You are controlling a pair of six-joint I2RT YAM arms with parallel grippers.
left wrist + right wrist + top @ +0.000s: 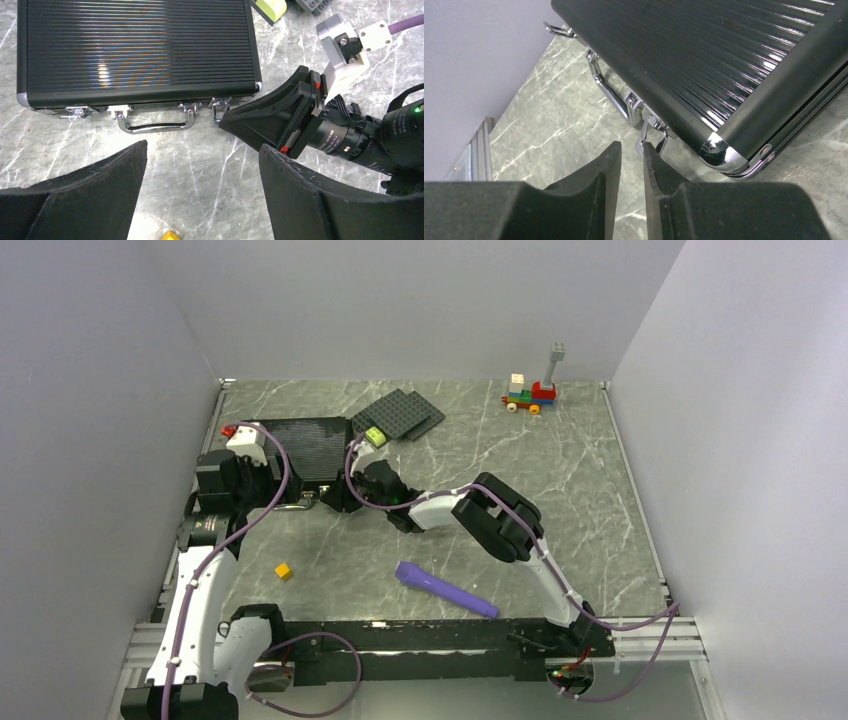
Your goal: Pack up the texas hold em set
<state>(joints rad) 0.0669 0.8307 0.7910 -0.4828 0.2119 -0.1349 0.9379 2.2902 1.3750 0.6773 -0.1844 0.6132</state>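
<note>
Black case (140,50) closed | left hand (202,150) wide, empty | right hand (631,147) pinched together, maybe touching latch (655,124)

The black ribbed case (140,50) lies flat, lid closed, its silver handle (155,125) on the near side.

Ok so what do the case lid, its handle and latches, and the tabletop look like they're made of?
Case lid: black ribbed shell, probably aluminium or plastic, glossy; light streaks run along the ridges. Handle and latches: polished chromed metal, mirror-bright. Tabletop: grey-green marble look with pale veins, possibly a printed laminate.
</note>
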